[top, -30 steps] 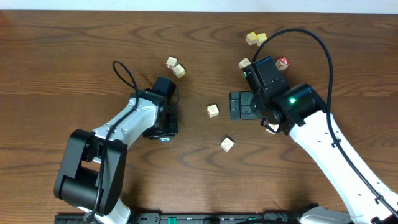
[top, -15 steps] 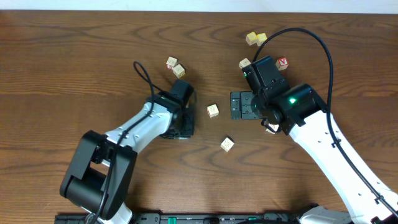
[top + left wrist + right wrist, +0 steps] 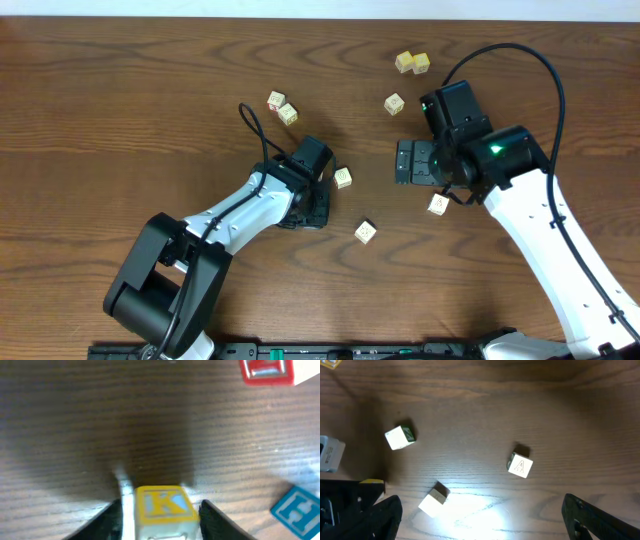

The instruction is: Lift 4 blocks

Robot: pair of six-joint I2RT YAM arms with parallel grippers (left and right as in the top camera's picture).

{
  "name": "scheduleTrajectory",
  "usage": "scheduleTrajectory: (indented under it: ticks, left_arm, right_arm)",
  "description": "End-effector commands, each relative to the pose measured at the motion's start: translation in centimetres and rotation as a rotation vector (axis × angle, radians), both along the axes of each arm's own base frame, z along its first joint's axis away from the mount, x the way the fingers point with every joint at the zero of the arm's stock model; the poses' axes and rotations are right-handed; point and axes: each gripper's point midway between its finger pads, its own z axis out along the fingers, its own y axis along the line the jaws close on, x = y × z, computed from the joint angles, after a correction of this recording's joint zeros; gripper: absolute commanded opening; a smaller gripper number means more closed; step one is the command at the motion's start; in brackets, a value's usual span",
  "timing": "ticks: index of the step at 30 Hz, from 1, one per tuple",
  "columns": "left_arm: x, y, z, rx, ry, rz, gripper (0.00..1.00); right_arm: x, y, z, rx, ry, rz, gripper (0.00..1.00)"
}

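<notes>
Dark wooden table first, both arms reaching toward its middle: the left arm from the near left, the right arm from the near right.

Then the left claw, parted a little wider than the block with a yellow K sitting between its fingers, a sliver of gap showing on the left side. No telling whether that block is resting on the wood or held just above it.

Next the right claw, spread wide over bare wood and pinching nothing.

Other pale blocks scattered about: a block just right of the left wrist, a block nearer, a block beside the right arm, a block farther off, and two blocks close together, far and left of centre. Also a red-lettered cube at the top of the left wrist view.

Probably partway through handling the K block, either about to pinch or letting go; hard to say which. If gripping: centre, squeeze the side faces squarely, raise straight up. If finished: back off without nudging, then line up over a neighbouring block.
</notes>
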Motion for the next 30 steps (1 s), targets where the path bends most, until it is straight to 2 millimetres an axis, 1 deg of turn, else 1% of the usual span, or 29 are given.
scheduleTrajectory:
  ticks: [1,4,7,11,15,17,19,22,23,26,29,30]
  left_arm:
    - [0.5,0.2,-0.3,0.017,-0.010,0.010,0.54]
    - [0.8,0.0,0.0,0.011,-0.018,0.010,0.56]
    - [1.3,-0.7,1.3,-0.020,-0.034,0.008,0.57]
    - [2.5,-1.0,4.2,-0.055,-0.079,0.028,0.57]
    - [3.2,0.3,7.1,-0.074,-0.115,0.066,0.57]
    - [3.1,1.5,7.9,-0.068,-0.112,0.091,0.57]
    - [2.6,3.0,8.2,-0.043,-0.095,0.089,0.57]
    - [1.9,6.1,7.8,0.044,-0.049,0.127,0.57]
    - [1.7,7.2,7.5,0.072,-0.035,0.148,0.56]
    - [1.8,10.0,7.3,0.115,-0.004,0.225,0.56]
    - [2.1,12.9,7.3,0.120,0.025,0.340,0.57]
    - [2.2,13.8,7.3,0.119,0.034,0.374,0.64]
  right_arm:
    - [0.0,0.0,0.1,0.020,0.008,-0.017,0.99]
    - [-0.1,-0.1,0.0,0.018,0.012,-0.013,0.99]
    - [-0.3,-0.1,0.0,0.015,0.020,-0.013,0.99]
    - [-0.7,-0.1,-0.2,0.019,0.039,-0.009,0.99]
    - [-1.2,0.2,-0.4,0.034,0.064,0.003,0.99]
    - [-1.6,0.5,-0.5,0.051,0.083,0.011,0.99]
    - [-2.2,1.0,-0.6,0.078,0.110,0.023,0.99]
    - [-3.3,1.6,-1.1,0.104,0.162,0.042,0.99]
    - [-3.7,1.8,-1.5,0.108,0.177,0.050,0.97]
    - [-4.8,2.5,-3.2,0.089,0.215,0.107,0.91]
    - [-5.9,3.3,-5.5,0.066,0.236,0.180,0.91]
    - [-6.2,3.7,-6.4,0.060,0.238,0.205,0.90]
